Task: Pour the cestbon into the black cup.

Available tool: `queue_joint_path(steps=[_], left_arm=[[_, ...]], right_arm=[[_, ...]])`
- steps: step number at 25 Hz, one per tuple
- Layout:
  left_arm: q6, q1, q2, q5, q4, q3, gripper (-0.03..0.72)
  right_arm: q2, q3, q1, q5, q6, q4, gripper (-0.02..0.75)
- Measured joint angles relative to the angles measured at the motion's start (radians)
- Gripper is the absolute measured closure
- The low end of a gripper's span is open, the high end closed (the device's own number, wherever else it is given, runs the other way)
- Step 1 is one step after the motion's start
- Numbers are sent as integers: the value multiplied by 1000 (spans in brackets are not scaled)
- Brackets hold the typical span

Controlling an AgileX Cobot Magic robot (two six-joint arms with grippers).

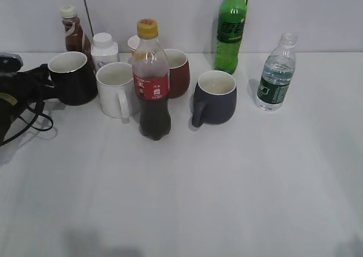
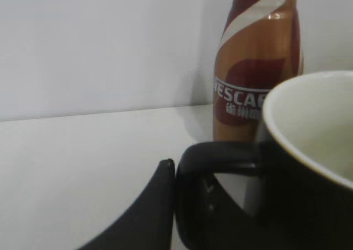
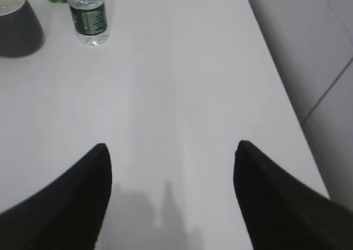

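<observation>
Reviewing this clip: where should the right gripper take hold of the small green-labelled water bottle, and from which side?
Probably around the green label band of the cestbon, where the upright body is widest and straight-walled; the neck narrows above it. Come from the front right: that side of the table is bare, while the green soda bottle and grey-blue mug stand to its left. The right gripper is open, well short of it.

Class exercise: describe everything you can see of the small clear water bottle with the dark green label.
The cestbon is a small, clear plastic bottle with a dark green label band around its middle and a clear neck. No coloured cap is visible on it. It stands upright on the white table, at the right end of the group, apart from the dark grey mug and the tall green bottle. Nothing touches it; the right gripper is open and away from it.
</observation>
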Motion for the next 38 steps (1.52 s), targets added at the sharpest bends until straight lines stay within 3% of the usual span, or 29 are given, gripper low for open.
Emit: queue_joint_path(steps=[4,6,10,16,22,27,31,38], left_arm=[[2,0,-78,2,1,114,634],[4,0,-157,5,5,194,634],[4,-1,-348,-3,11,338,634],[4,-1,-564,-12,11,472,634],[4,-1,-658,-2,35,525,634],[4,-1,-673,5,95,531,634],[4,-1,-700,13,100,531,634],[4,-23,-782,153,100,532,634]], right_arm=[[2,-5,0,-8,-60,62,203],[35,-20,0,-88,-93,73,203],[210,-8,0,-511,-107,76,203],[703,109,0,-1328,-75,70,204],[1228,122,0,-1817,-13,59,202],[1567,125,0,-2023,38,-69,186],[1788,127,0,-2190,76,-89,89],[1991,28,0,-2228,89,-110,71]])
